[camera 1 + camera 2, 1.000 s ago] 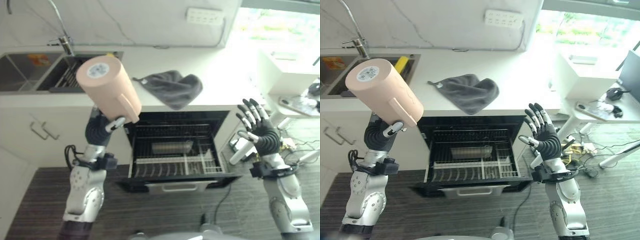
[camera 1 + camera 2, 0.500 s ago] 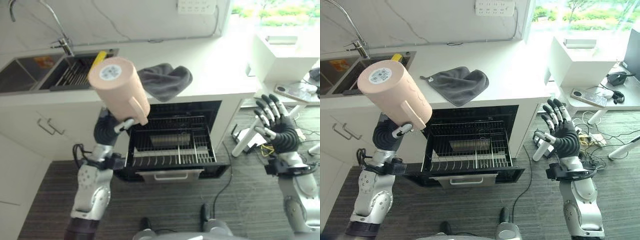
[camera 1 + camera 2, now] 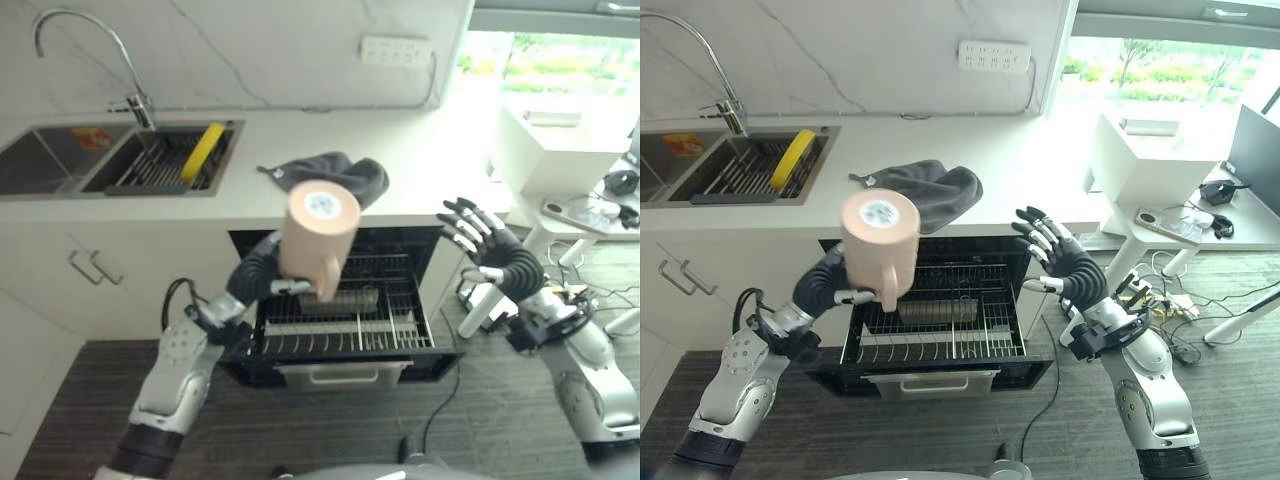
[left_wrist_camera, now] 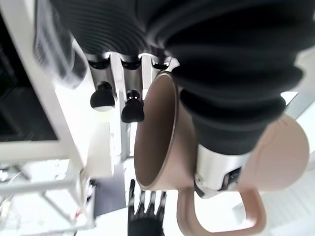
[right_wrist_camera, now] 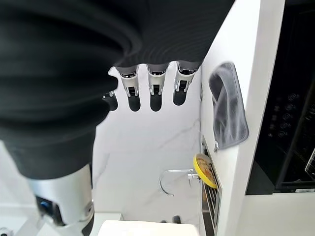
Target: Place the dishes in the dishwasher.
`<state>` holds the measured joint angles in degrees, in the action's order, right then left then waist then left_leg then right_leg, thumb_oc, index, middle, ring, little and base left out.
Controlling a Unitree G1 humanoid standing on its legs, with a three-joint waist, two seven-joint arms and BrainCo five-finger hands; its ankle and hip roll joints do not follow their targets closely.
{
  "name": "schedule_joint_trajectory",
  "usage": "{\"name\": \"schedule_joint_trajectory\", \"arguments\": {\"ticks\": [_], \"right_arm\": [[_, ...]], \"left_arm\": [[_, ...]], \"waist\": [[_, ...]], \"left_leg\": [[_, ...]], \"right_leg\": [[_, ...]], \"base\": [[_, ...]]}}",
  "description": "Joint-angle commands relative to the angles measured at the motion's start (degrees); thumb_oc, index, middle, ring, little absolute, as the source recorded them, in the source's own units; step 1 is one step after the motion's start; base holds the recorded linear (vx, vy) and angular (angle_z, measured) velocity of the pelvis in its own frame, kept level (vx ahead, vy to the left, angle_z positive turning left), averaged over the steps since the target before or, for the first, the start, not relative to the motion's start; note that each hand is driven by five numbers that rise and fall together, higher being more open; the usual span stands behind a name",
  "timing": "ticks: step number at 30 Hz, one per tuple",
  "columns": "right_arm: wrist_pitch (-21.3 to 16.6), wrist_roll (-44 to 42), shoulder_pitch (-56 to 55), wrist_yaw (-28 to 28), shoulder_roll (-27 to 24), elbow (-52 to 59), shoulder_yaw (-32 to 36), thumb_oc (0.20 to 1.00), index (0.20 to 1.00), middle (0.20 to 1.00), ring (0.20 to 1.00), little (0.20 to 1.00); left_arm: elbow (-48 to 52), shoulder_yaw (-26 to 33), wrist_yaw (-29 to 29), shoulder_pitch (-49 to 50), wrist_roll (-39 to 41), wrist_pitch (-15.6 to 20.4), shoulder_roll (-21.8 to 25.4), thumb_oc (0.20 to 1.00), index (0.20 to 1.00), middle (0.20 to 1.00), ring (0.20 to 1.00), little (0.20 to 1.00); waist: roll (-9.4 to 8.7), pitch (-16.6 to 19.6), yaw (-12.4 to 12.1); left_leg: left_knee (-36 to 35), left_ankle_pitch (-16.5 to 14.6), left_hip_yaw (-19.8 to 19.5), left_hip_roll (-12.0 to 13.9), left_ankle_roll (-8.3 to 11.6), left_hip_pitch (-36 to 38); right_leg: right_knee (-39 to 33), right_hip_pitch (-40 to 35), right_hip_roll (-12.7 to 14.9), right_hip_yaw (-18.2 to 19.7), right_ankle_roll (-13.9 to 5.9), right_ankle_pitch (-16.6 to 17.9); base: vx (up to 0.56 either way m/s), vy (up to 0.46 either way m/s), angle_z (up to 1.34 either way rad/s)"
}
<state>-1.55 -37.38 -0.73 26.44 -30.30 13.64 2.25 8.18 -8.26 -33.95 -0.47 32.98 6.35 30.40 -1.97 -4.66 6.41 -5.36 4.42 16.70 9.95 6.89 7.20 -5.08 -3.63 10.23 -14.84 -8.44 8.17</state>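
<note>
A pale pink mug (image 3: 318,235) with a handle hangs in front of the open dishwasher, above its pulled-out wire rack (image 3: 345,325), its base turned towards me. My left hand (image 3: 256,281) is shut on it; in the left wrist view the thumb lies across the mug (image 4: 157,132) and the fingers (image 4: 130,105) curl beside its rim. To the right of the dishwasher my right hand (image 3: 495,258) is raised, open, fingers spread and holding nothing. A yellow dish (image 3: 203,150) stands in the sink's rack.
A grey container (image 3: 340,299) lies in the dishwasher rack. A dark grey cloth (image 3: 335,175) is bunched on the white counter (image 3: 430,170) above the dishwasher. The sink (image 3: 60,160) and tap are at the left. A white desk (image 3: 570,150) stands at the right.
The left hand has brought the mug down and to the right, from beside the sink to in front of the dishwasher opening. The right hand stays open. The camera has shifted.
</note>
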Motion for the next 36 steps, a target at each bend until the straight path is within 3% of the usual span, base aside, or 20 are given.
{"name": "schedule_joint_trajectory", "arguments": {"ticks": [1, 5, 12, 17, 29, 36], "right_arm": [[-1.1, -6.0, 5.2, 2.9, -2.2, 2.3, 1.9, 1.000, 1.000, 1.000, 1.000, 1.000], [-0.4, -7.5, 7.0, 7.4, -3.9, 0.9, 2.1, 1.000, 1.000, 1.000, 1.000, 1.000], [-0.3, -7.9, 9.0, 10.8, -4.9, -0.8, 0.5, 1.000, 1.000, 1.000, 1.000, 1.000], [-1.6, -5.3, 10.0, 12.2, -2.7, -0.9, -2.6, 1.000, 1.000, 1.000, 1.000, 1.000], [-1.5, -0.2, 9.9, 10.4, 3.7, -0.4, -10.2, 1.000, 1.000, 1.000, 1.000, 1.000], [-1.5, 1.1, 10.4, 9.2, 3.8, -0.3, -11.8, 1.000, 1.000, 1.000, 1.000, 1.000]], "left_arm": [[-0.4, -0.1, -5.0, -5.2, 6.9, -1.6, 0.4, 0.200, 0.200, 0.200, 0.200, 0.200], [-2.0, -1.8, -12.7, -4.8, 8.4, -7.0, 0.0, 0.200, 0.200, 0.200, 0.200, 0.200], [-3.8, -3.0, -17.0, -5.3, 10.2, -9.7, -0.1, 0.200, 0.200, 0.200, 0.200, 0.200], [-4.6, -4.5, -19.3, -5.9, 11.1, -11.6, -2.8, 0.200, 0.200, 0.200, 0.200, 0.200], [-5.1, -6.7, -19.4, -6.3, 9.4, -11.0, -5.7, 0.200, 0.200, 0.200, 0.200, 0.200], [-5.1, -7.1, -19.5, -6.4, 8.6, -11.5, -5.5, 0.200, 0.200, 0.200, 0.200, 0.200]], "waist": [[1.71, -0.6, -1.6], [1.81, 0.2, -1.7], [1.84, 0.9, -1.8], [1.92, 1.2, -2.1], [2.59, 1.4, -2.1], [2.64, 1.3, -2.3]], "left_leg": [[0.4, -5.5, 0.8, 3.2, 0.20, 2.4], [0.4, -5.7, 0.6, 3.1, 0.54, 2.9], [0.4, -5.8, 0.5, 3.0, 0.67, 3.1], [0.4, -5.8, 0.3, 3.0, 0.74, 3.2], [0.4, -5.4, 0.7, 3.2, 0.73, 3.4], [0.4, -5.2, 0.8, 3.3, 0.72, 3.4]], "right_leg": [[1.8, -0.7, 3.5, -3.0, -4.34, -4.9], [1.0, -1.7, 3.1, -2.7, -4.19, -5.1], [0.3, -2.4, 2.8, -2.1, -3.90, -5.2], [0.1, -2.9, 2.6, -1.9, -3.53, -5.4], [0.1, -3.4, 2.4, -1.4, -2.90, -5.8], [0.1, -3.4, 2.3, -1.3, -2.76, -5.8]], "base": [[0.03, -0.008, -0.02], [0.02, -0.008, -0.06], [0.01, -0.002, -0.02], [0.00, -0.001, -0.01], [0.00, 0.000, -0.01], [0.00, 0.000, 0.00]]}}
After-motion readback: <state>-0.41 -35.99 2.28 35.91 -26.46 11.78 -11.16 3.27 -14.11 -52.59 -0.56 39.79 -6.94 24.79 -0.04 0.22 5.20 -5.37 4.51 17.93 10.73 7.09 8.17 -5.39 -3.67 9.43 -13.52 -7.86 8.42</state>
